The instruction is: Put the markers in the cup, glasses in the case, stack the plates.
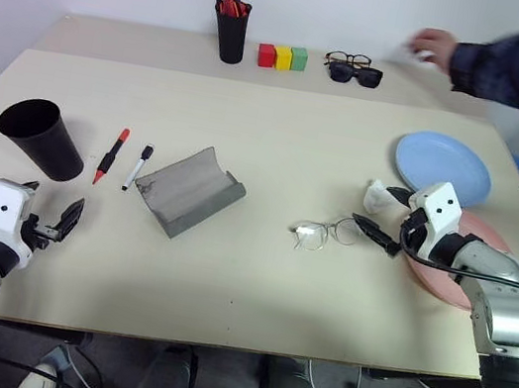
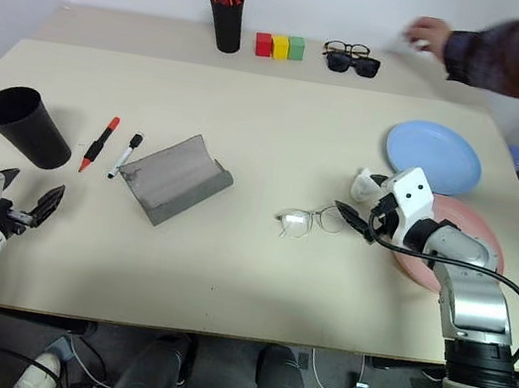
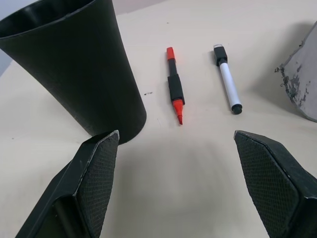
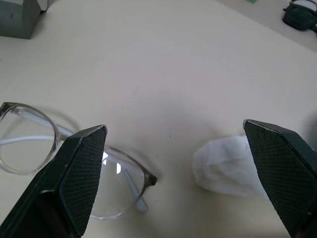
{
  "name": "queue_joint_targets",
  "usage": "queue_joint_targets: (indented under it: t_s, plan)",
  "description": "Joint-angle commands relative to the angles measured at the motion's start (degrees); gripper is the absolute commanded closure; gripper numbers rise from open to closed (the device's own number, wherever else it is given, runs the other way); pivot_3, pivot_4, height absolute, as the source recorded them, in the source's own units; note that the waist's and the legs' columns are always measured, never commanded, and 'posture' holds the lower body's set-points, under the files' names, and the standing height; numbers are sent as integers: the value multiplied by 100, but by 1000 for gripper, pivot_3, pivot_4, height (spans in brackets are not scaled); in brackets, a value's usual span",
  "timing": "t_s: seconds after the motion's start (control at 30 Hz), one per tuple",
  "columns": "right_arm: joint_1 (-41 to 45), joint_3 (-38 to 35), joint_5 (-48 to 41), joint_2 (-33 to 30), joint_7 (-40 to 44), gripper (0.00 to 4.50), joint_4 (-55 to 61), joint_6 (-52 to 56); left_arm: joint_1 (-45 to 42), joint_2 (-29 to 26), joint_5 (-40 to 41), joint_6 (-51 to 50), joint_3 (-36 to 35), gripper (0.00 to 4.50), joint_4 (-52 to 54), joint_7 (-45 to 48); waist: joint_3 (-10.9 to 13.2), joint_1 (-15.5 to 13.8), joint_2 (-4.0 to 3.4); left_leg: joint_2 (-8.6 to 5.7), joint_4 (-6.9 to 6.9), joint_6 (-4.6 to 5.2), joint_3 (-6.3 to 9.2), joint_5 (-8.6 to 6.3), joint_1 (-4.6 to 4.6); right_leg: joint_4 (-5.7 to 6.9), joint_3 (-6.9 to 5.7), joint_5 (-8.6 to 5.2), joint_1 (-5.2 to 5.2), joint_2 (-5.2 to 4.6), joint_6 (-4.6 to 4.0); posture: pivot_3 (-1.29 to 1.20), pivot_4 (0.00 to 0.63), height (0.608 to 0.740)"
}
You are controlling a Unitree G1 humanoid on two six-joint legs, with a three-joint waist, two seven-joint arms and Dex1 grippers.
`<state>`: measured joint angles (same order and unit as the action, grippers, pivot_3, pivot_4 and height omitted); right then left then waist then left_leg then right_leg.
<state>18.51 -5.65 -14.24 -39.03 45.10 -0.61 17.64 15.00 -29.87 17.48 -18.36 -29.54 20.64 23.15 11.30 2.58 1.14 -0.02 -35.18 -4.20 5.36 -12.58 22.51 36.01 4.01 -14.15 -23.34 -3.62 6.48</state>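
1. We took the grey case [image 1: 190,191] as our landmark; it lay open, mid-table.
2. Left of the case lay the two markers [image 1: 111,155], apart from each other, and further left stood the cup [image 1: 41,138].
3. Right of the case lay the glasses [image 1: 325,232], with the blue plate [image 1: 443,166] and pink plate [image 1: 471,292] beyond, unstacked.
4. Our left gripper [image 3: 173,183] hung open, empty, near the cup.
5. Our right gripper [image 4: 173,173] stood open, empty, beside the glasses and a white wad [image 4: 225,166].
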Motion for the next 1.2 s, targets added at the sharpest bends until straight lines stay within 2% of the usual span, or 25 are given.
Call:
queue_joint_targets:
  t_s: [0.03,0.3,0.37,0.47,0.63,0.77,0.97,1.13,1.2]
  plan:
    - [58,-78,-126,44,-39,0,334,68,20,-36,-13,24,-46,695,152,1,0,-2,0,0,0,0,0,0,-1,0,0,0,0,0,0,0,150,740]
    - [9,211,-360,177,140,0,934,430,-187,-87,-64,-127,157,695,192,-28,0,-3,0,0,0,0,-2,0,0,-1,2,0,0,0,0,0,150,740]
    - [-11,415,-460,309,159,0,1331,602,-525,-128,42,-556,309,695,230,-130,0,-6,0,1,1,0,-2,0,0,0,2,0,-1,1,0,0,150,740]
    - [95,581,-402,641,-90,0,1467,658,-1323,-206,-181,-1452,782,30,170,-523,-2,-20,5,4,-2,0,0,0,-1,2,1,0,2,5,3,0,150,740]
    - [-23,886,-426,973,-276,0,1857,818,-2646,47,-330,-2698,1117,30,-62,-1340,-3,-22,13,0,-2,1,0,0,1,0,1,10,4,1,26,0,150,740]
    - [-170,1220,-475,1285,-407,0,2180,947,-3742,42,-788,-3657,1748,30,-752,-1777,-3,2,13,1,5,2,11,-1,-5,12,-2,11,0,10,36,0,150,740]
    - [-352,1576,-505,1627,-663,0,2664,1160,-5062,319,-721,-4462,1622,30,-2066,-1980,-3,-7,14,0,4,2,15,-1,-1,11,-5,10,-1,10,39,0,150,740]
    - [-326,1705,-505,1789,-874,0,2897,1328,-5940,360,-601,-4750,1757,30,-3395,-1670,-3,-8,15,-2,4,2,17,-1,0,10,-6,9,0,8,42,0,150,740]
    - [-278,1726,-491,1841,-930,0,2889,1338,-6129,394,-592,-4689,1745,555,-3743,-1584,-3,2,14,-2,5,2,17,-1,0,11,-6,9,-1,8,42,0,150,740]
